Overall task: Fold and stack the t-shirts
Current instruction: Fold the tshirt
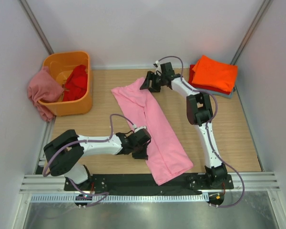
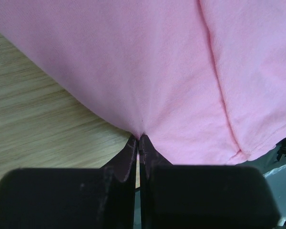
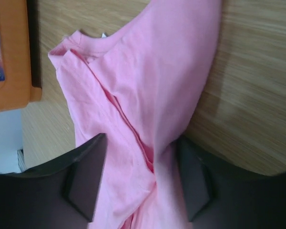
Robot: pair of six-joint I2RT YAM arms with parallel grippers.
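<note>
A light pink t-shirt (image 1: 155, 126) lies as a long folded strip diagonally across the table. My left gripper (image 1: 144, 149) is shut on its left edge near the front; in the left wrist view the fingertips (image 2: 139, 138) pinch the pink fabric (image 2: 181, 71). At the shirt's far end sits my right gripper (image 1: 148, 84). Seen from the right wrist, this gripper (image 3: 140, 143) stands open, with a bunched fold of the shirt (image 3: 148, 71) between its fingers. An orange t-shirt (image 1: 213, 74) lies folded at the back right on a red one, with a grey-blue one (image 1: 225, 94) beneath.
An orange tub (image 1: 81, 106) stands at the back left, with a red t-shirt (image 1: 76, 83) inside and a dusty rose t-shirt (image 1: 43, 90) draped over its left rim. The tub's corner (image 3: 9, 57) shows in the right wrist view. White walls close in the table.
</note>
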